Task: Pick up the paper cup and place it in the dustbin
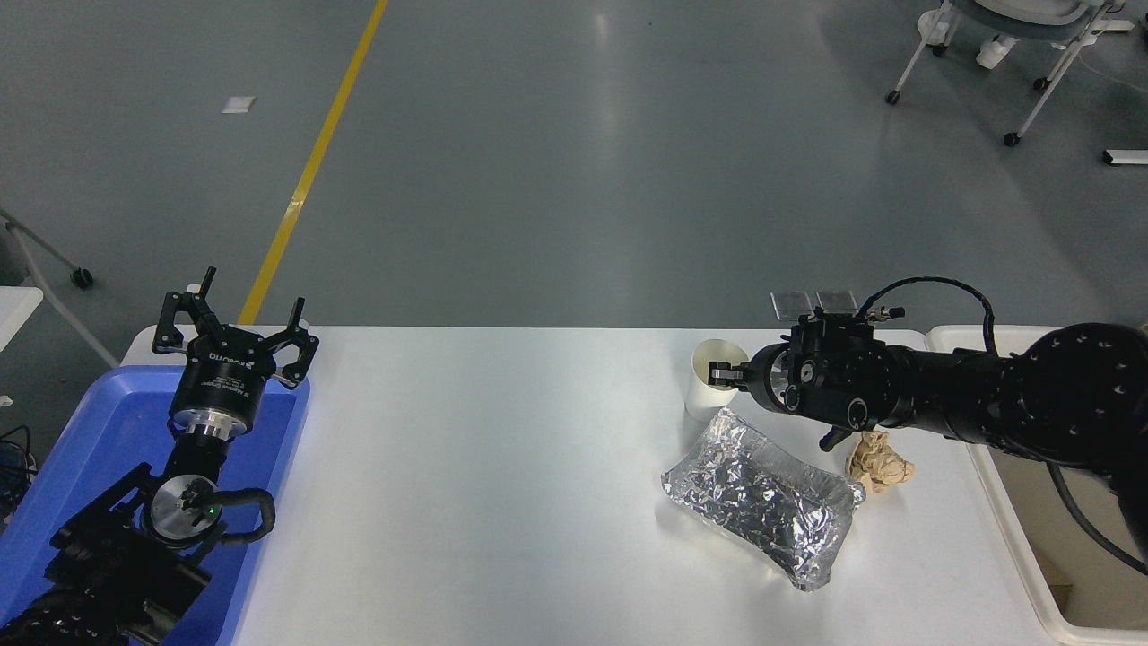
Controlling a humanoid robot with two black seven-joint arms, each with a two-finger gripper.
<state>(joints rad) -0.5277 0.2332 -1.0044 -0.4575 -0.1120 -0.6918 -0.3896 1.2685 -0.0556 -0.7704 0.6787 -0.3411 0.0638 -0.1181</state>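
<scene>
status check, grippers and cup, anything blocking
Left gripper parked open over blue tray. Right gripper at paper cup, grasp unclear. Foil pouch beside, dustbin path open.

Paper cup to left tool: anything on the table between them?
Nothing: head view shows bare white table between the paper cup and left tool.

Floor: grey-green, smooth, glossy, with soft overhead light reflected near centre. A yellow line runs diagonally across it at left. A small pale square patch lies left of the line. White wheeled frame furniture stands at top right. White worktop occupies the foreground.
</scene>
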